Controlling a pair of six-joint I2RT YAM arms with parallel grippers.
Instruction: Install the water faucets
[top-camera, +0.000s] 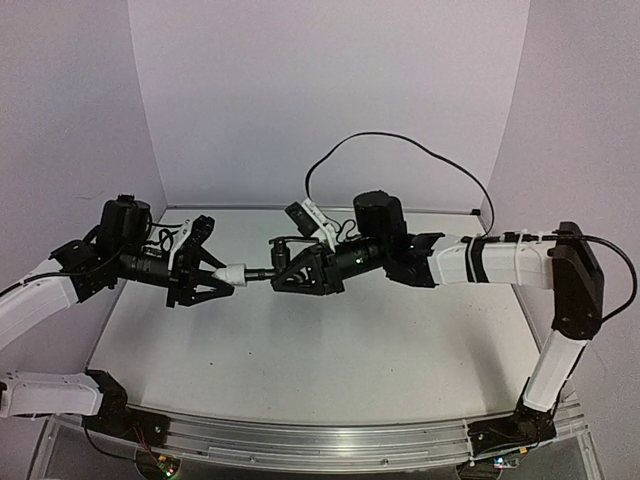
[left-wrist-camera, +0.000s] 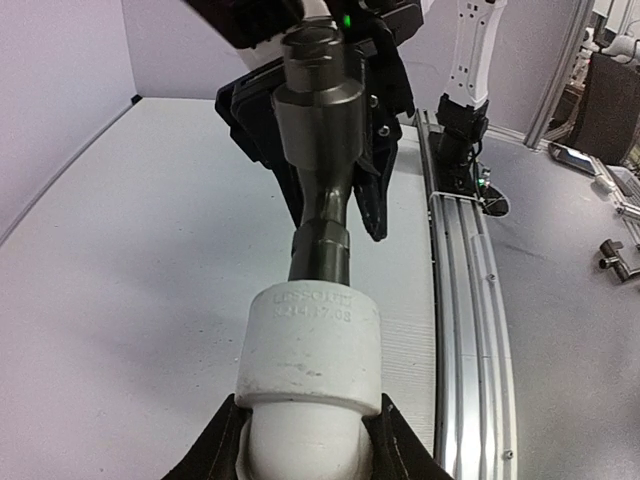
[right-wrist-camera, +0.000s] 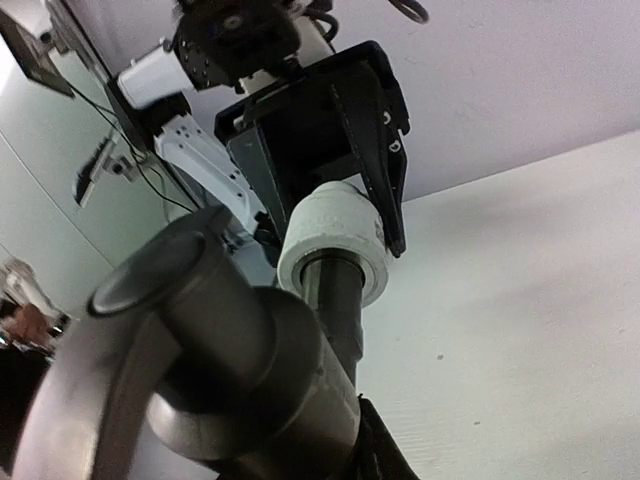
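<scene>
I have the faucet (top-camera: 262, 272) up off the table (top-camera: 330, 370), lying roughly level in the air between the two arms, a little left of the middle. It is dull dark grey metal. The left wrist view shows a thick round body (left-wrist-camera: 320, 100) that steps down to a narrower waist and then a slim stem. That stem runs straight into the open mouth of the white fitting (left-wrist-camera: 312, 345). The fitting is a short, chunky plastic collar with a rounded back end. It has faint raised lettering around its rim that I can't read.

The left jaws are pinching the fitting by its rounded end, one black finger (left-wrist-camera: 225, 450) on each side. The right jaws are pressed onto the faucet's thick body from the opposite end, their black fingers (left-wrist-camera: 375, 190) flanking the metal.

From the right wrist, the faucet (right-wrist-camera: 230, 370) fills the foreground, with a round, flat-topped cap at its near end. The white collar (right-wrist-camera: 335, 245) sits just beyond.
</scene>
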